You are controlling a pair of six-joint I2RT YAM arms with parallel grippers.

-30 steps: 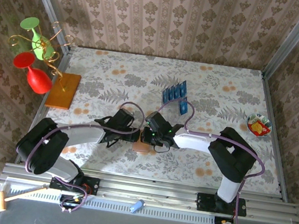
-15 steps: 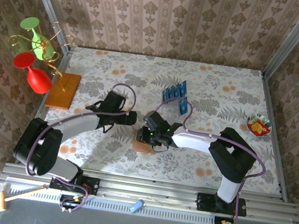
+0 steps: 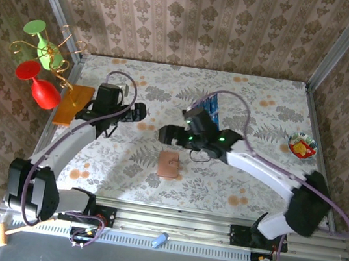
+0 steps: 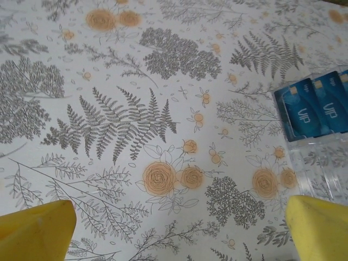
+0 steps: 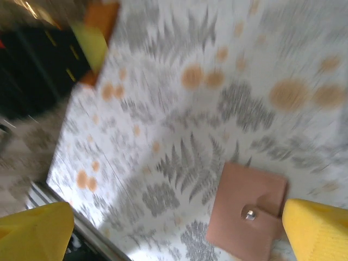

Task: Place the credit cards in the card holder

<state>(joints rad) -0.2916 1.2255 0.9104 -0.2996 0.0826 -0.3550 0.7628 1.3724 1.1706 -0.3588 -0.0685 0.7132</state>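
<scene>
The card holder (image 3: 169, 164) lies folded shut on the flowered table, a reddish-brown wallet with a metal snap (image 5: 249, 214) on its flap; nothing touches it. My right gripper (image 3: 164, 132) hovers just behind it, open, its yellow fingertips (image 5: 318, 228) wide apart with nothing between them. My left gripper (image 3: 140, 112) hangs further back and left, also open and empty. The blue credit cards (image 4: 315, 111) stand in a row in a clear rack to that gripper's right. From above, the credit cards (image 3: 212, 105) are partly hidden behind my right arm.
An orange-brown board (image 3: 74, 104) lies at the table's left edge under a wire stand with a red glass (image 3: 42, 90) and a green one (image 3: 40, 41). A small bowl (image 3: 302, 146) of coloured bits sits at the right edge.
Both grippers were at the card holder. The left arm swung back and left, the right gripper opened and lifted away behind the holder, leaving it shut on the table.
</scene>
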